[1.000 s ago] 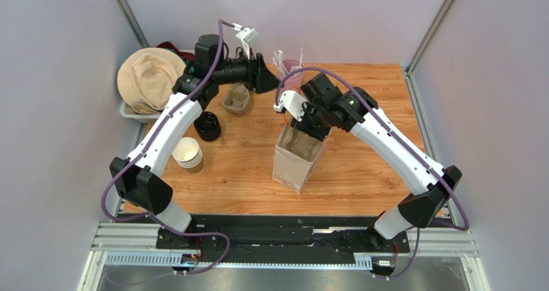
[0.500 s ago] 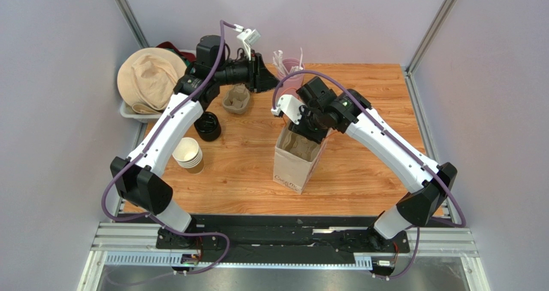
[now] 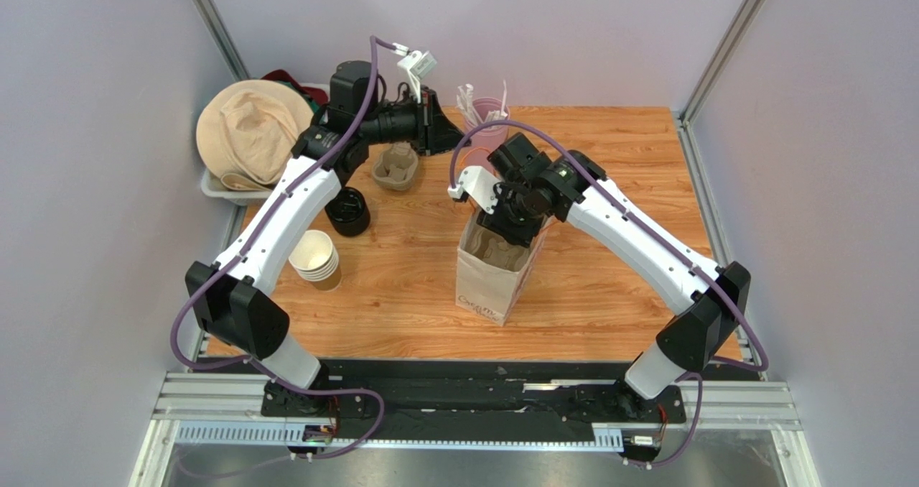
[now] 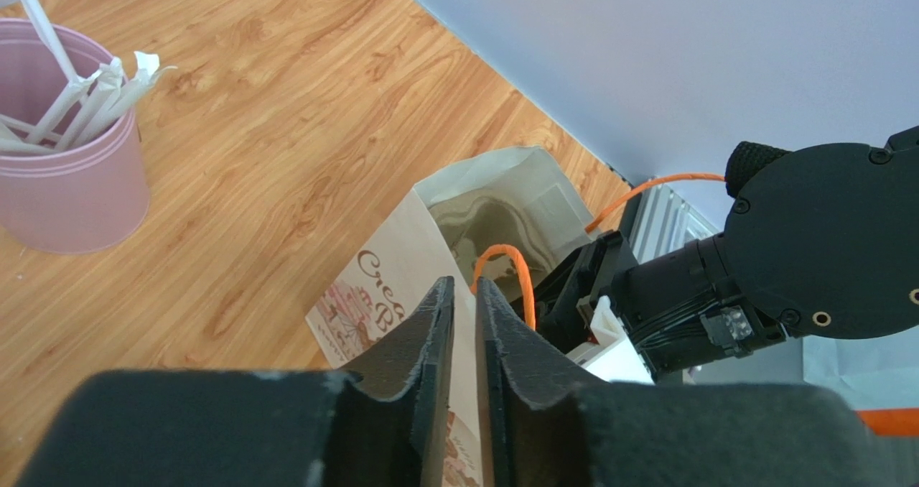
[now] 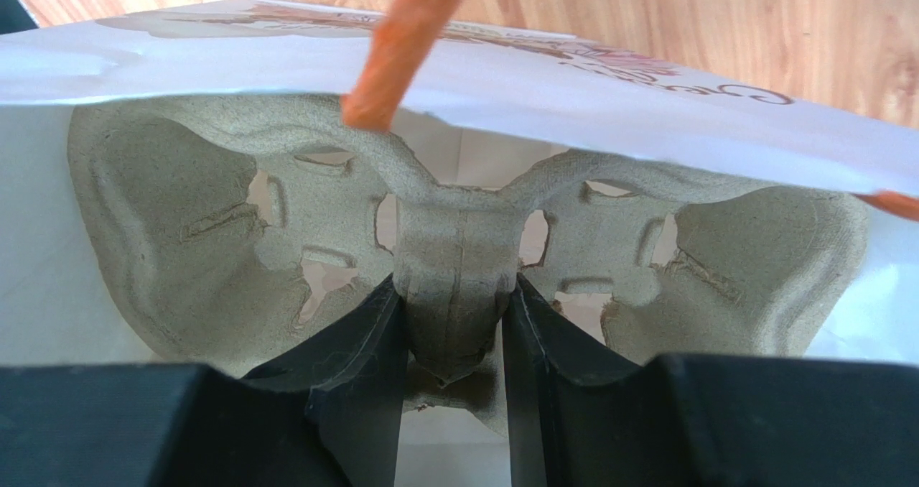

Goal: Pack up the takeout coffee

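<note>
Takeout coffee cups on the table, right hand (image 5: 453, 293) clamps carrier (image 5: 173, 218) inside bag (image 5: 647, 99)

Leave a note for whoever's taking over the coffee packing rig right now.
Right gripper: shut on the middle rib of the cup carrier, inside the paper bag.
Left gripper: empty, jaws a slit apart, above the table near the pink cup.
Done: carrier is in the bag.
Left: release the carrier. The stack of cups and black lid are out on the table; no cup is in the bag.
</note>
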### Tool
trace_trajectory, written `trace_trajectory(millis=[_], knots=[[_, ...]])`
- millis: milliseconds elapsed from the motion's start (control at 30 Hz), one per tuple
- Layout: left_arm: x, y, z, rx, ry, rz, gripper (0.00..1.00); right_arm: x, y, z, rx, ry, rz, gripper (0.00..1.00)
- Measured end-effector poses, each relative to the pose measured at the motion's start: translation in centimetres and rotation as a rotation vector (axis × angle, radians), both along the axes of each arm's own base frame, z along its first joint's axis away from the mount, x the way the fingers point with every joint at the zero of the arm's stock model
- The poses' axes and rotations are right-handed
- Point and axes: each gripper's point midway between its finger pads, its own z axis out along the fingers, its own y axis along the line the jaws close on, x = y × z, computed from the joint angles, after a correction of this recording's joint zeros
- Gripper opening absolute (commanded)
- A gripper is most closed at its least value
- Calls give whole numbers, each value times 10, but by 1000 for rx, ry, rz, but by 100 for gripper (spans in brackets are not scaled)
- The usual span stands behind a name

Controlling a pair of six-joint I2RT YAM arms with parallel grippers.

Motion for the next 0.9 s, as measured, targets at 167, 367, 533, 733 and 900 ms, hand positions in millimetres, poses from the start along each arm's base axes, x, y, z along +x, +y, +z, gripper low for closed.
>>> trace_trajectory(millis=[167,367,533,733,900], knots=[[1,0,-1,2,2,4,6,-6,2,-9,4,33,12,30],[1,1,-3,7,1,7,31,-11,2,-17,9,59,22,30],[-1,0,-2,0,4,-10,52,-11,2,-15,17,54,23,30],[-12,-4,4,-26,2,-76,48,-10,3,-13,24,45,23,30],[-22,-6,8,-42,-4,-130,40,-10,3,-15,24,44,23,30]])
